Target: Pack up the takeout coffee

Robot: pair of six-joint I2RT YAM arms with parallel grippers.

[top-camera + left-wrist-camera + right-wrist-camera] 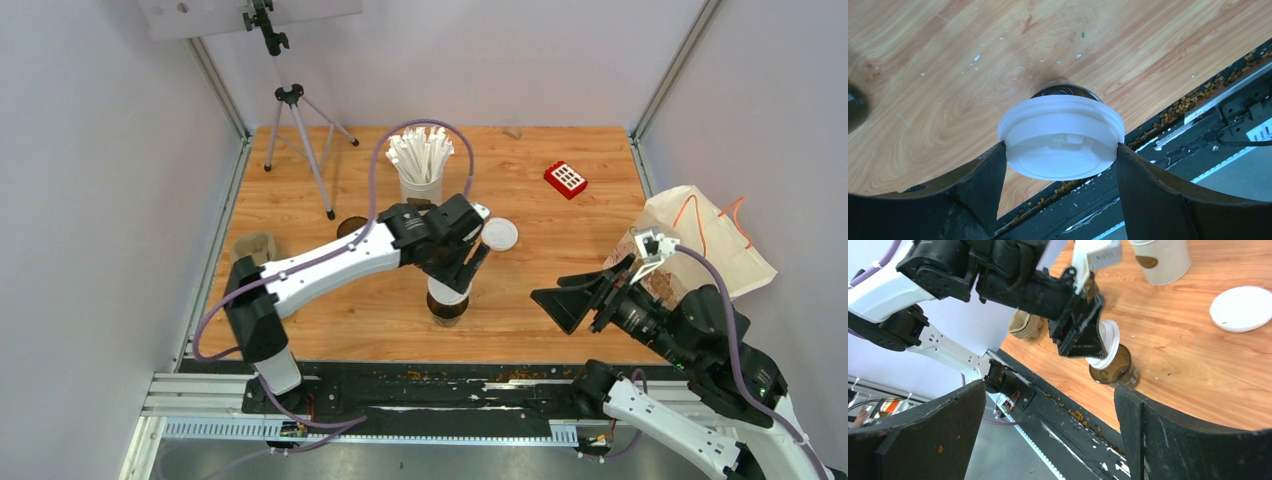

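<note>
A dark brown paper cup [447,308] stands near the table's front edge, also seen in the right wrist view [1114,369]. My left gripper [452,272] hangs right over it, shut on a round white lid [1061,137] with a finger against each side of the rim. The lid [1106,341] is held tilted above the cup's mouth [1064,91]. A second dark cup [350,226], without a lid, shows partly behind my left arm. A loose white lid [499,234] lies flat on the wood. My right gripper [575,297] [1050,430] hovers open and empty at the front right.
A white cup of paper-wrapped sticks [422,165] stands at the back. The beige pulp carrier [255,247] lies at the left. A red block [565,179], a paper bag with orange handles [705,240] and a tripod [295,130] are also here. Crumbs litter the black front rail [440,375].
</note>
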